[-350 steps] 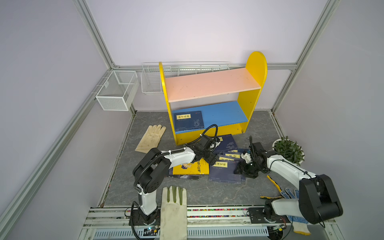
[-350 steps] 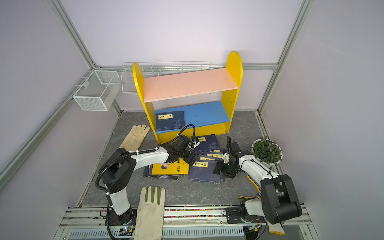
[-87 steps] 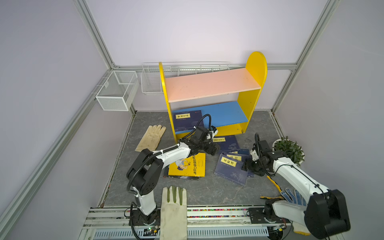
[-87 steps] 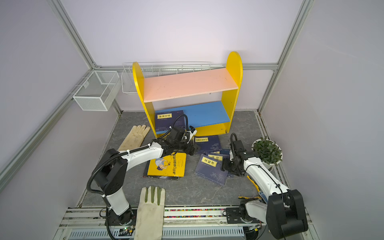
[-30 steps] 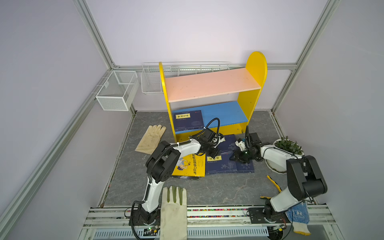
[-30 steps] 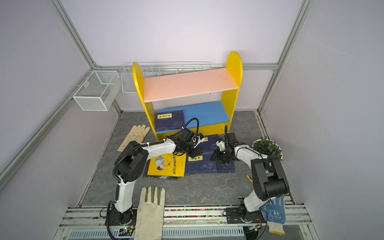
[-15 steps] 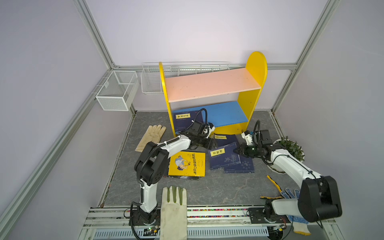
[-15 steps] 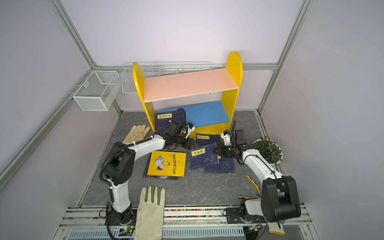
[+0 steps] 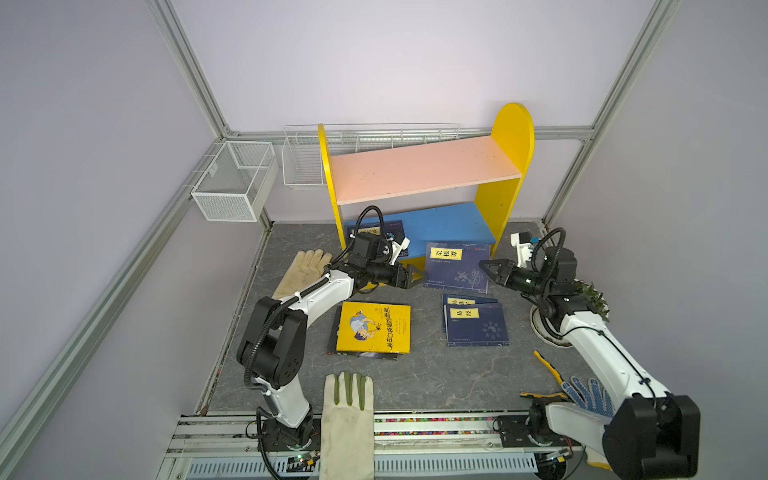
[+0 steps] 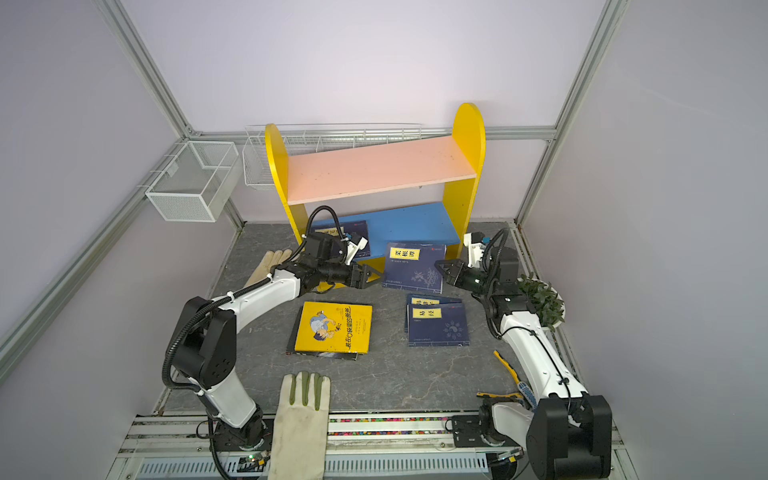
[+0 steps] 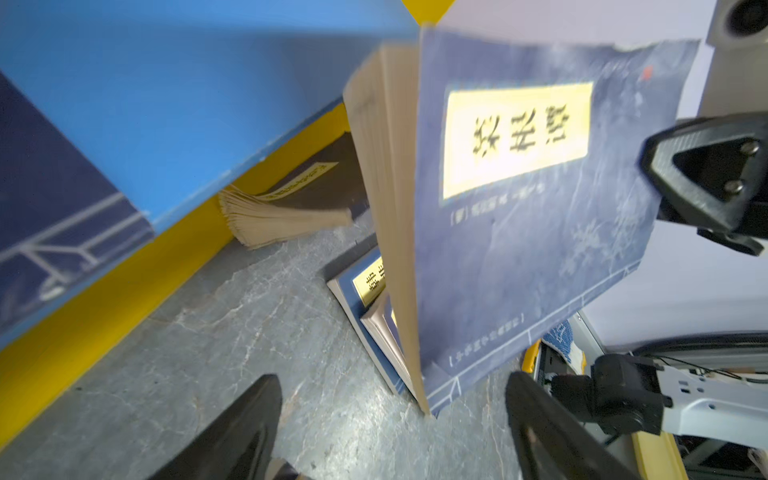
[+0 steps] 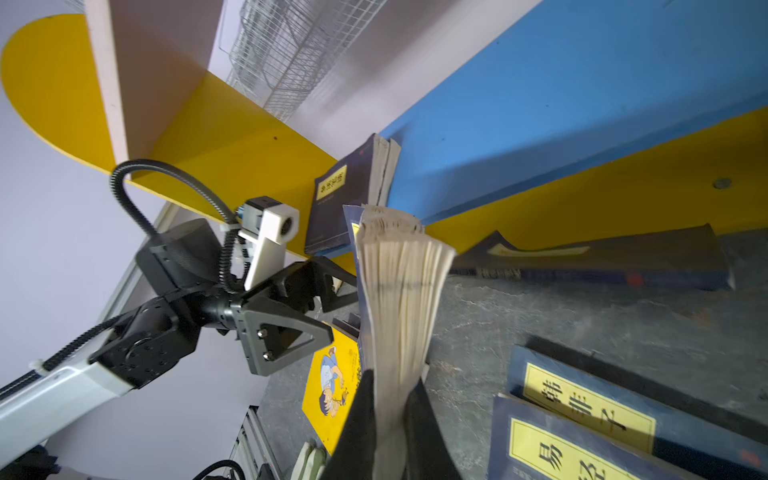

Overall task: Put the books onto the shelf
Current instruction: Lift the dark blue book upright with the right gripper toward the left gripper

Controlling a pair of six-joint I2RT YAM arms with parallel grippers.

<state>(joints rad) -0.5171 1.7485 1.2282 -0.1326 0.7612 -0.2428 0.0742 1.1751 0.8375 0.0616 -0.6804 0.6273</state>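
Because our right gripper (image 9: pixel 485 266) clamps one edge of the navy book (image 9: pixel 457 268), it hangs tilted before the front edge of the blue lower board (image 9: pixel 444 226) of the shelf (image 9: pixel 509 137); our left gripper (image 9: pixel 415 276) stands open beside its other edge, we judge to steady it.

Both top views: high front, looking down on whole desk (image 9: pixel 436 382). Wrist views: close, opposite sides of book (image 11: pixel 519 232), sharing shelf (image 12: pixel 582 104).
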